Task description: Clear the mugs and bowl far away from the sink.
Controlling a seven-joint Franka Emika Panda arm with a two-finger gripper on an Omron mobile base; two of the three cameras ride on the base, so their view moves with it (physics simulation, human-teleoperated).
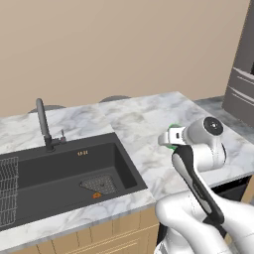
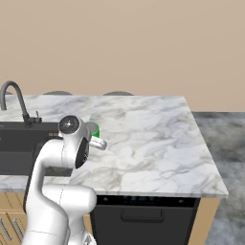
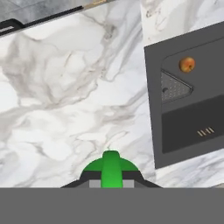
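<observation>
One bright green cylindrical mug point(image 3: 111, 168) is all I can count right now, and it sits right at the robot's hand, so close in the hand view that you just get its rim and handle poking up at the bottom. The two-finger jaws point(image 3: 111, 183) are nearly fully closed, pinched on that mug's handle or rim from the look of it; I can't tell which. From the left base view the mug point(image 1: 173, 135) peeks out just past the white arm's wrist, over the white-grey marble table point(image 1: 144, 124), right of the basin. Same story in the right base view point(image 2: 94, 128).

Further out there's one large black rectangular sink point(image 1: 64, 173) sunk into the table, with one mesh drain strainer point(image 1: 100, 184), one small orange round thing point(image 3: 187, 64) beside the strainer, and one wire rack point(image 1: 7, 186) at the left end. Behind it stands one dark grey curved faucet point(image 1: 43, 123).
</observation>
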